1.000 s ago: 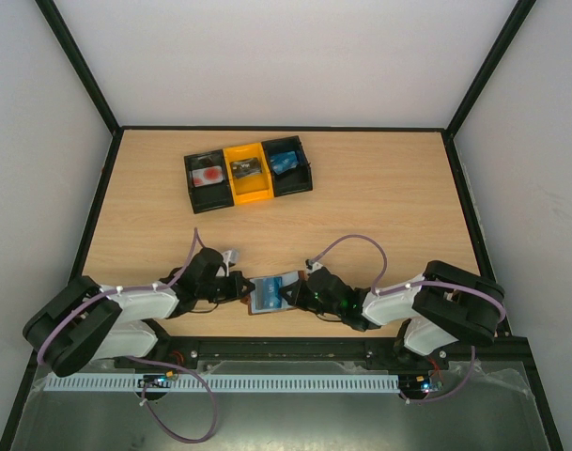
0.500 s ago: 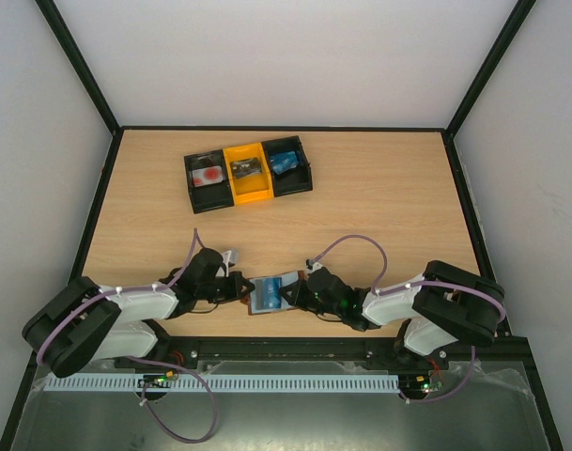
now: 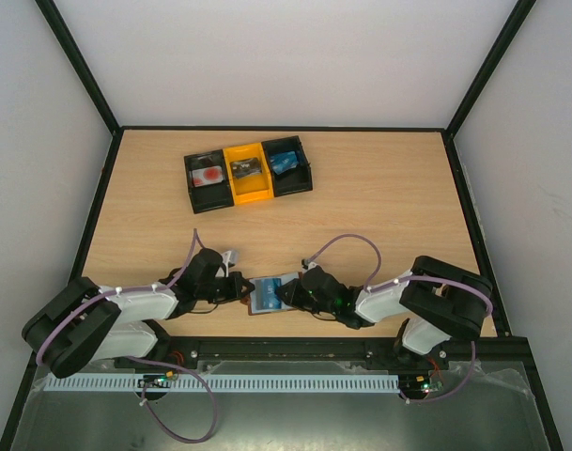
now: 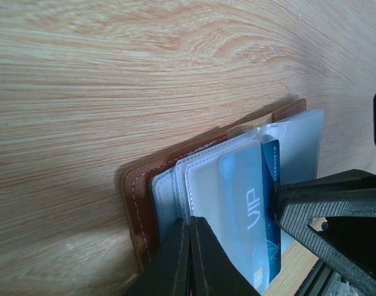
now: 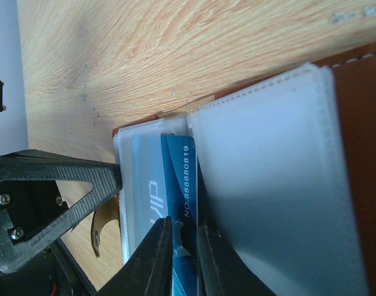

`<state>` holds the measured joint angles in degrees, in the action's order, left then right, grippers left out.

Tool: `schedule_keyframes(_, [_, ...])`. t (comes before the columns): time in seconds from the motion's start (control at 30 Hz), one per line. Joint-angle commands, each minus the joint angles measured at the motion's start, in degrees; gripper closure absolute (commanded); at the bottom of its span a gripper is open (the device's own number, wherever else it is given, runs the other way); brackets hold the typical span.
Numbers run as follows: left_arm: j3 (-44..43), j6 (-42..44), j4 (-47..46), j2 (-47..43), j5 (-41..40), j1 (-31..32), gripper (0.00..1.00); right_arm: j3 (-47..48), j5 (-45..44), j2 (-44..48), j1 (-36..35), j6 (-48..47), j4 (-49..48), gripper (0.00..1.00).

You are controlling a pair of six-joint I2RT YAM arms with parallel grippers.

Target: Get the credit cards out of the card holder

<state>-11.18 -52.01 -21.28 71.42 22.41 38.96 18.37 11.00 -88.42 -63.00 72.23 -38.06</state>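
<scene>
Left wrist view, bottom edge: my left gripper (image 4: 189, 225) has its two black fingers pressed together on the rim of a frosted plastic sleeve of the card holder (image 4: 138, 203), so it grasps the holder there. The holder is spread open. It is reddish-brown leather with pale stitching along its border, carrying stacked translucent sleeves that are smooth and faintly glossy. I cannot tell whether it lies quite flat.

A blue credit card (image 4: 265, 209), thin and stiff, printed VIP with a row of digits along one long edge, sits partly under a sleeve and partly bare. My right gripper (image 5: 183, 237) is closing its narrow fingers on that card at the bottom of the right wrist view.

Beyond the holder runs the table (image 4: 113, 74), pale wood laminate with wavy grain. From the top external camera, the holder and both grippers sit at the lower middle of the frame, near the table's front edge. Well apart, toward the upper left, stands a three-bin tray (image 3: 249, 172) in black, yellow and black, each bin holding something small. Plain white walls (image 3: 286, 56) and black frame bars (image 3: 79, 64) close the space.
</scene>
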Motion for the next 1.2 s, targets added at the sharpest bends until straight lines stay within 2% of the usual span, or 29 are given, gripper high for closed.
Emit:
schedule_keyframes(0.0, [1.6, 0.9, 3.8, 0.7, -1.0, 0.3, 0.98, 0.5, -0.7, -0.5, -0.3, -0.5, 0.0, 0.89])
schedule_keyframes(0.13, [1.6, 1.0, 3.8, 0.7, -1.0, 0.3, 0.98, -0.4, -1.9, 0.9, -0.3, -0.6, 0.7, 0.98])
schedule_keyframes(0.33, [1.7, 0.7, 3.8, 0.6, -1.1, 0.3, 0.98, -2.6, -4.8, 3.7, -0.3, 0.1, 2.6, 0.98])
schedule_keyframes(1.03, [-0.3, 0.8, 7.6, -2.1, -2.4, 0.3, 0.97, -5.5, -6.1, 8.7, -0.3, 1.7, 3.9, 0.98])
schedule_keyframes(1.17, [-0.9, 0.8, 8.7, -3.0, -2.4, 0.3, 0.94, -5.9, -6.9, 10.7, -0.3, 1.7, 5.5, 0.98])
